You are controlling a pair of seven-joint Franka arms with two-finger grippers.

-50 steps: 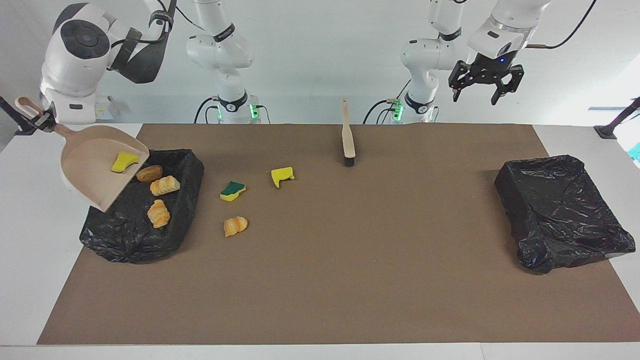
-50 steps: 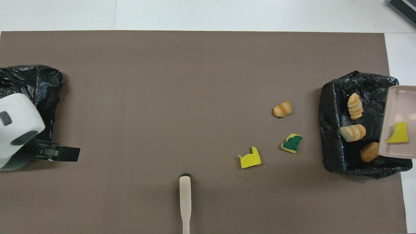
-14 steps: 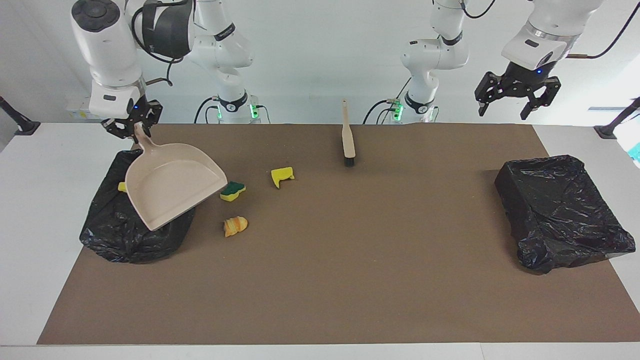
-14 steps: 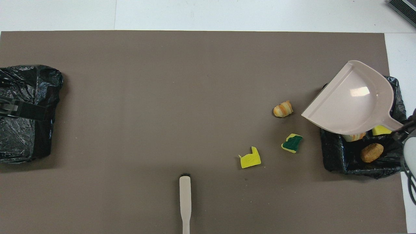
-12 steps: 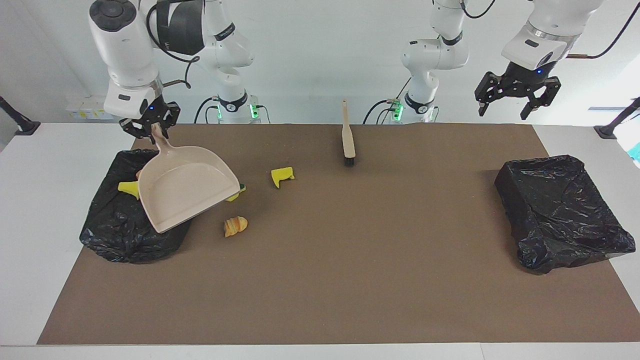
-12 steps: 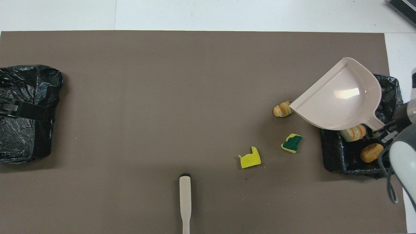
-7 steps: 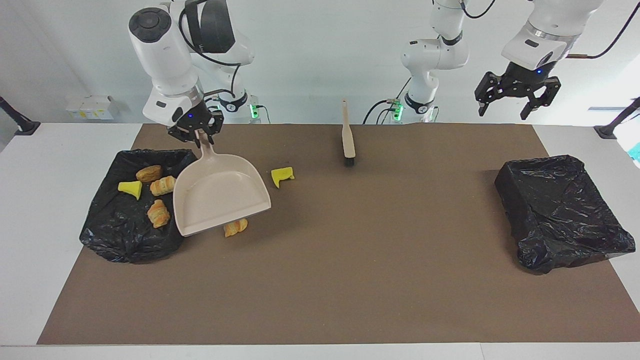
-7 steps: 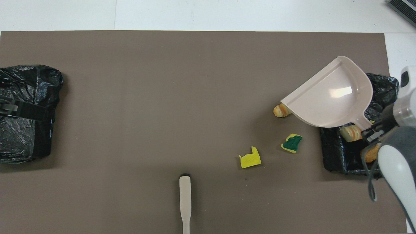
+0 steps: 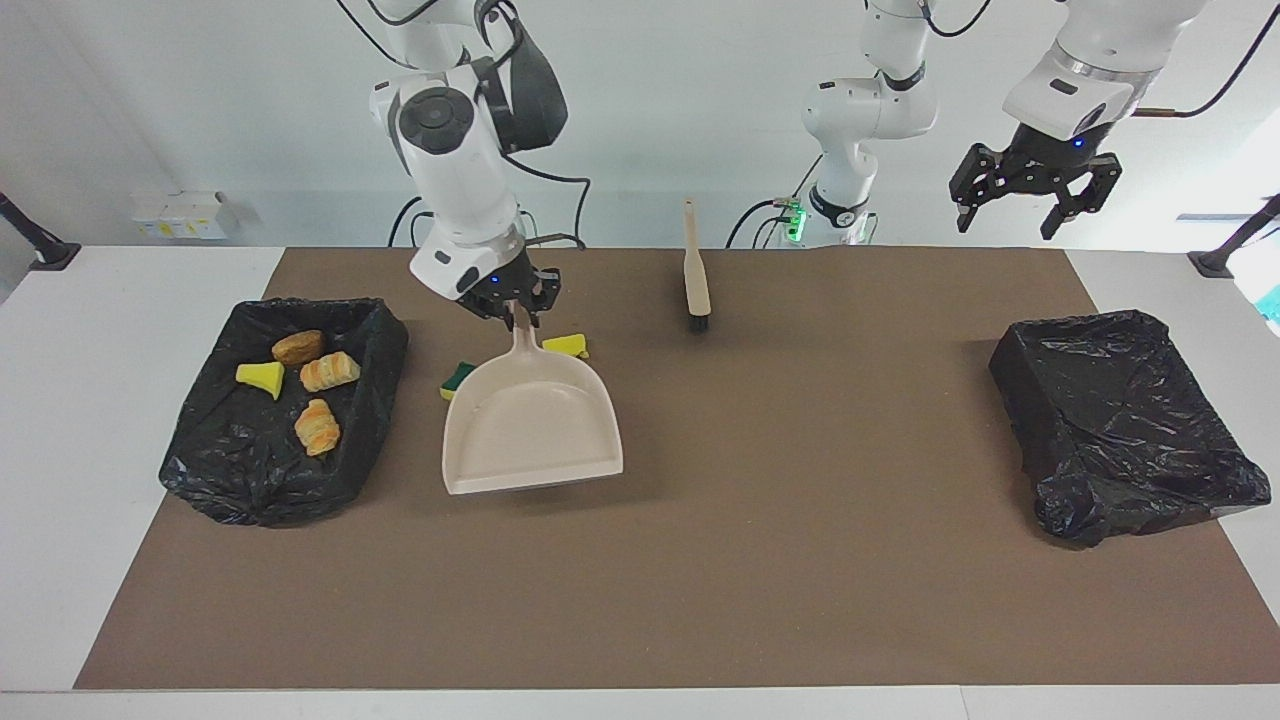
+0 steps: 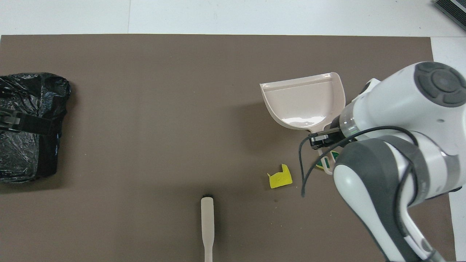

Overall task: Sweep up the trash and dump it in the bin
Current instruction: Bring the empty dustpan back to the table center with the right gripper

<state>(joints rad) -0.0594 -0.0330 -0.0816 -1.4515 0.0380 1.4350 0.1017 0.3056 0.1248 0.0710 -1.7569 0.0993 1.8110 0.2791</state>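
Green-and-yellow sponge [image 9: 457,377] on the mat below raised dustpan [image 9: 530,425], not touching.

We see both views evenly and brightly lit from above. The dustpan [image 9: 532,422] throws a soft shadow onto the brown mat [image 9: 760,560], and a white glare patch sits on its inner face in the overhead view. The black bin bags [image 9: 1120,420] glint. Everything looks sharp, with no blur.
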